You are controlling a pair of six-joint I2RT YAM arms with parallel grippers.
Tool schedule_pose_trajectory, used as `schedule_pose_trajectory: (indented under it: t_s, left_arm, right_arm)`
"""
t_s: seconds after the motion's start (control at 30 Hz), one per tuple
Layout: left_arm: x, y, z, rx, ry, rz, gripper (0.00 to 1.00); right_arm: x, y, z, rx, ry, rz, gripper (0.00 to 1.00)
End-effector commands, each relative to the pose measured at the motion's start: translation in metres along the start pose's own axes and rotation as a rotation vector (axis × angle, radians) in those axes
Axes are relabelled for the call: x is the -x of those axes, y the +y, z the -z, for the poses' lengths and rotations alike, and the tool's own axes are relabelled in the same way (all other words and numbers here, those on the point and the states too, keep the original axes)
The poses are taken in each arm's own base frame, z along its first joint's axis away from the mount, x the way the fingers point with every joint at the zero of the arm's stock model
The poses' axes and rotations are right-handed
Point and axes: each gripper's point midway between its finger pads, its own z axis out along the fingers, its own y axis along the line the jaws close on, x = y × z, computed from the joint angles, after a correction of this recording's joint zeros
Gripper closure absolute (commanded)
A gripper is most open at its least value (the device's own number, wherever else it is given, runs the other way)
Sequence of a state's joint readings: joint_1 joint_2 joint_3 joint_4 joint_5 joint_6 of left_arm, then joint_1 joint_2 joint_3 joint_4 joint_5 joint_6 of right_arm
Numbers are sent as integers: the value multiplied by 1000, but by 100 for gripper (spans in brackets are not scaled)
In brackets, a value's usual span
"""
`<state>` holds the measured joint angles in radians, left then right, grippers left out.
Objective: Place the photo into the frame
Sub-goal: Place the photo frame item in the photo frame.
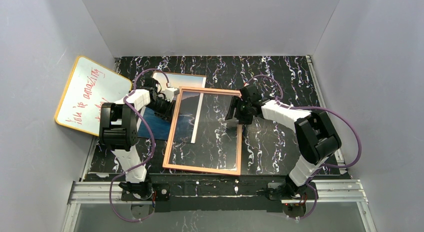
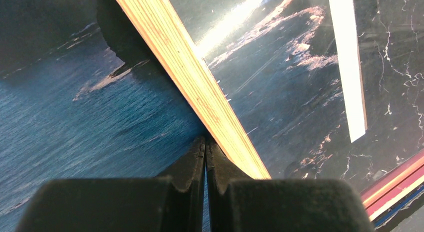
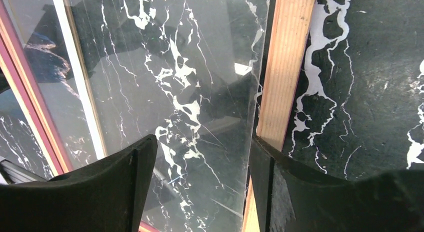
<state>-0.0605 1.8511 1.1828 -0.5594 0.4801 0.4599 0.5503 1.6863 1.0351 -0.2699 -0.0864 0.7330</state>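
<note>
We see the left gripper [image 2: 205,147] closed beside the frame [image 1: 200,169], which overlaps the photo [image 2: 75,122]; the right gripper [image 3: 202,142] is spread open at the opposite rail.

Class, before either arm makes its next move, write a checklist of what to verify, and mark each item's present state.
1. Left gripper shut: ok, fingers together beside the left rail of the frame.
2. Right gripper open: ok, jaws apart above the right rail.
3. Right gripper touching the frame: cannot tell.
4. Photo squarely under the frame: not ok, only its right strip lies under the glass; the rest sticks out to the left.
5. Whiteboard apart from the frame: ok, it rests at the left wall.
</note>
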Motion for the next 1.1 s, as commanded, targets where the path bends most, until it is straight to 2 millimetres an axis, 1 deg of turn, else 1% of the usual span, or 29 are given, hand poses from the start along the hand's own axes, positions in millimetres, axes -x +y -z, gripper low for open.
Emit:
schedule_pose_trajectory:
  t_s: [0.0,0.07,0.23,0.33,0.57,0.7,0.8,0.87,1.0,1.07]
  left_arm:
    - [-34,-11,-12,-46,115,44,100]
    - [-34,-11,-12,-42,115,42,100]
    - [-34,-9,-10,-31,116,33,100]
    - [-34,-8,-10,-31,117,31,100]
    - [-34,-10,-11,-40,115,38,100]
    - [-35,-11,-12,-46,116,37,100]
    - [-35,-12,-12,-51,116,37,100]
    - [-35,-14,-11,-55,114,36,100]
    - [-29,-19,-13,-55,105,20,100]
    - [-25,-23,-16,-53,107,9,100]
  right_arm:
    - [19,7,14,-16,-62,44,25]
    - [22,7,16,-17,-71,45,24]
    - [30,0,24,-37,-94,39,23]
    - [32,0,28,-37,-103,51,23]
    - [19,1,13,-2,-47,25,23]
    - [24,4,18,0,-71,29,23]
    - [37,-2,28,-46,-118,42,23]
    - [45,-12,34,-78,-144,30,23]
    - [46,-29,36,-71,-152,-23,23]
    - [42,-35,35,-46,-133,-56,23]
